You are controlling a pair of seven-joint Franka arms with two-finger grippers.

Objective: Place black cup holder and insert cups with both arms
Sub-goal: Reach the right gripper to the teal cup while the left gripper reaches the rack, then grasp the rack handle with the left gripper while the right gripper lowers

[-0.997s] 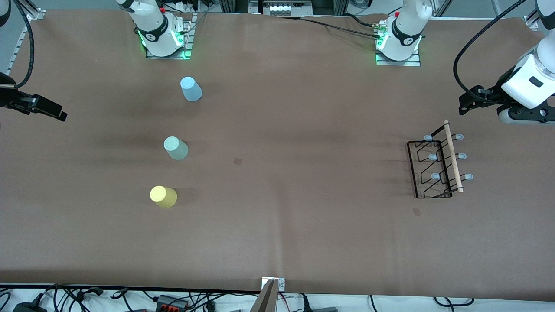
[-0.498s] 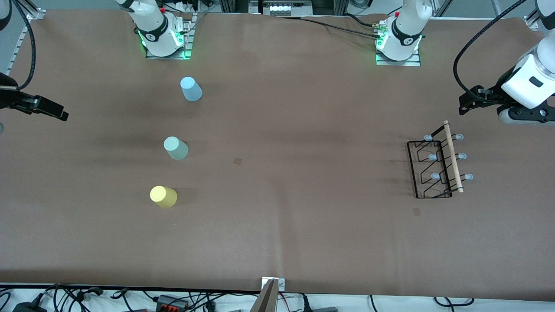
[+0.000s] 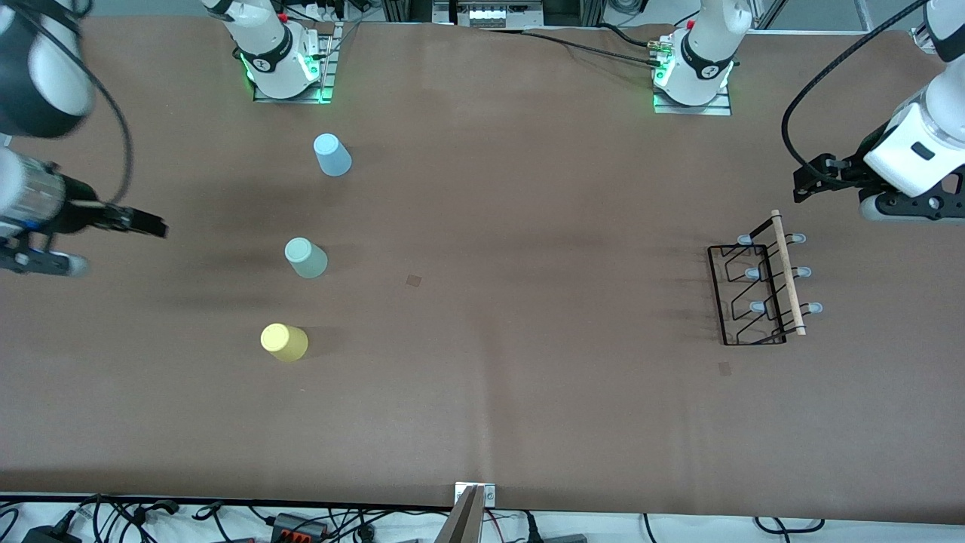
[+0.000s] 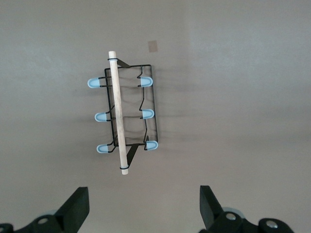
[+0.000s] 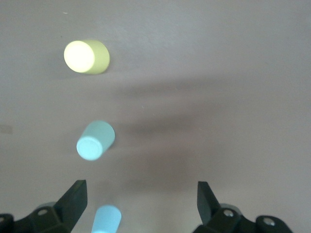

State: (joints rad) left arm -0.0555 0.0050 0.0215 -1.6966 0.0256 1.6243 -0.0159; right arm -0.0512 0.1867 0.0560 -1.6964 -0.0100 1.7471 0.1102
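My right pincer (image 3: 154,226) has advanced over the bench (image 3: 482,407), jaws wide, empty. Left pincer (image 3: 805,181) wide, above the thin black wire cup holder (image 3: 758,290), frame right. Three plastic tumblers (image 3: 305,259) stand frame left.

**Rack and cups at separate ends of the table**

The rack (image 3: 761,290) stands near the left arm's end edge of the table (image 3: 528,392). Three cups sit toward the right arm's end: one (image 3: 332,154) farthest from the front camera, another (image 3: 305,258) between, the last (image 3: 283,342) nearest
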